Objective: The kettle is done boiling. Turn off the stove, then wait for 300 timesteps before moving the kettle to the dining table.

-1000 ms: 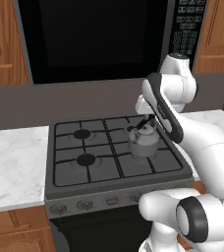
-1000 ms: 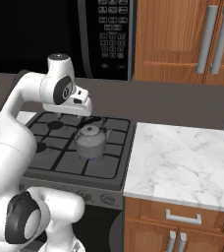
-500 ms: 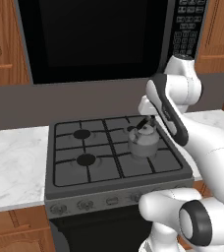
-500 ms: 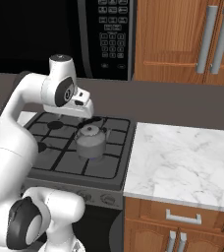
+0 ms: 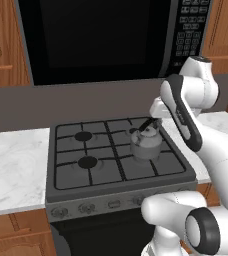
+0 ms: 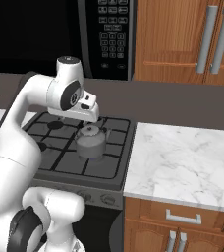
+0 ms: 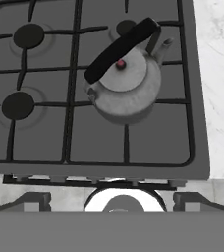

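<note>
The kettle (image 5: pixel 146 144) stands upright on the stove (image 5: pixel 106 172), on the grate over the right-hand burners, its black arched handle over the lid and its spout pointing to the far right. From the right base view the kettle (image 6: pixel 91 143) sits toward the right side of the stove (image 6: pixel 99 167), near the edge where the marble counter (image 6: pixel 182 162) begins. The gripper (image 6: pixel 90 117) hangs above and in front of the kettle, apart from it, at the end of the arm that bends over the cooktop; in the left base view the gripper (image 5: pixel 156 111) is mostly hidden by the forearm, so its fingers are hard to make out there. In the hand view the two dark fingers (image 7: pixel 33 201) stand far apart at the bottom corners, spread wide with nothing between them, and the kettle (image 7: pixel 126 86) lies well beyond them in the upper middle, its handle running on a slant across the lid and a small reddish knob at the centre. The stove (image 7: pixel 45 142) shows two open round burners to the kettle's left in that view. A black microwave (image 5: pixel 101 37) hangs above the stove, with wooden cabinets (image 6: pixel 182 39) to its right and a marble counter (image 5: pixel 13 165) on the stove's left.
</note>
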Controlling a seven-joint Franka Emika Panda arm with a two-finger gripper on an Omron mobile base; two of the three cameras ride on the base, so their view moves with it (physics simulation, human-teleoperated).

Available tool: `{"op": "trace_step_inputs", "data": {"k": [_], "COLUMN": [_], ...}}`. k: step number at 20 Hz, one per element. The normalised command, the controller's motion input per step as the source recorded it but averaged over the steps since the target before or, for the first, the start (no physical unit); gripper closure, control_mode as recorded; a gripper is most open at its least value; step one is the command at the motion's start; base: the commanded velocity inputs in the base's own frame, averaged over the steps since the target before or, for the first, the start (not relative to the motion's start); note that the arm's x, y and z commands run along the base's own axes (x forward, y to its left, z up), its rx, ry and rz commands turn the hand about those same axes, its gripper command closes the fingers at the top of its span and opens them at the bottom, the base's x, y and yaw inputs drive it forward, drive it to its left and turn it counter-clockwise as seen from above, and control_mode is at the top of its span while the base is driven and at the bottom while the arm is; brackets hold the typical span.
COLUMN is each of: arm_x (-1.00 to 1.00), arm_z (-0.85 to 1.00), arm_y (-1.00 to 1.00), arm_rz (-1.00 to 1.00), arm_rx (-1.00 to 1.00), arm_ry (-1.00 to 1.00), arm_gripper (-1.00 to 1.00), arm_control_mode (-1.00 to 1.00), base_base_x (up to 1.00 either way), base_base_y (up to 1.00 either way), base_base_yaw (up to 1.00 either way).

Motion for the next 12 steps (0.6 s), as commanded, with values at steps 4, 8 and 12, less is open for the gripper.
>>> {"op": "trace_step_inputs", "data": {"k": [4, 8, 12], "arm_x": [-0.15, -0.09, 0.00], "arm_z": [0.02, 0.00, 0.00], "arm_y": [-0.20, -0.01, 0.00], "arm_rz": [0.00, 0.00, 0.00], "arm_rx": [0.03, 0.01, 0.00], "arm_ry": [0.00, 0.00, 0.00], "arm_gripper": [-1.00, -1.00, -1.00], "arm_control_mode": [-1.00, -1.00, -1.00], "base_base_x": [0.00, 0.00, 0.00], "base_base_y": [0.00, 0.00, 0.00], "base_base_yaw": [0.00, 0.00, 0.00]}}
